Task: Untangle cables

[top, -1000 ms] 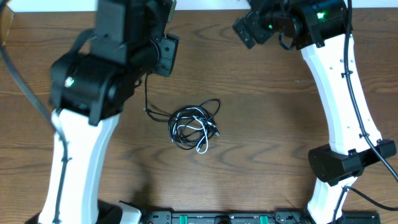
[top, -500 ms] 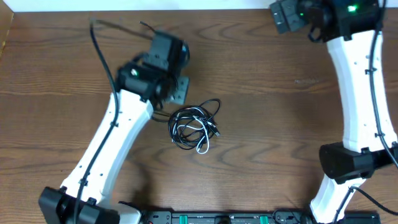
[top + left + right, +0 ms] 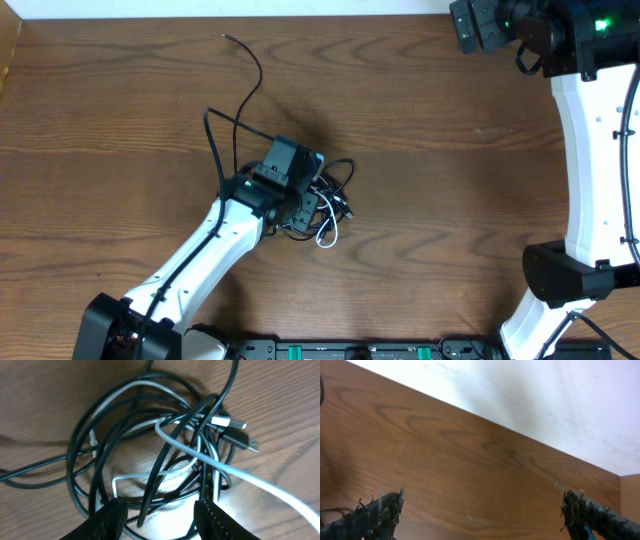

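Scene: a brown wood-grain counter [image 3: 430,200] is carrying one knot of thin cords, with a robot arm standing at each side.
Left tool [image 3: 159,519]: is hanging low, right over the knot, with its two dark fingers spread partway and pinching nothing; several black strands are running across the gap between the fingertips.
Cables [image 3: 330,197]: are lying as one small tangle of overlapping loops on the counter, directly beneath the left tool and spilling out just beyond its tip, well apart from the right tool.
Black cables [image 3: 154,477]: are forming most of the loops around the left tool's fingertips; one loose black strand [image 3: 258,72] is trailing off to that tool's left side, toward the far edge of the counter.
White cable [image 3: 220,466]: is weaving through the black loops just ahead of the left tool's fingers, then running out past its right-hand finger.
Plugs: a white plug [image 3: 229,422] and a black plug [image 3: 239,440] are lying side by side at the far edge of the tangle, ahead of the left tool.
Right tool [image 3: 480,515]: is hanging above bare counter near the far right corner, with its fingers spread wide and holding nothing.
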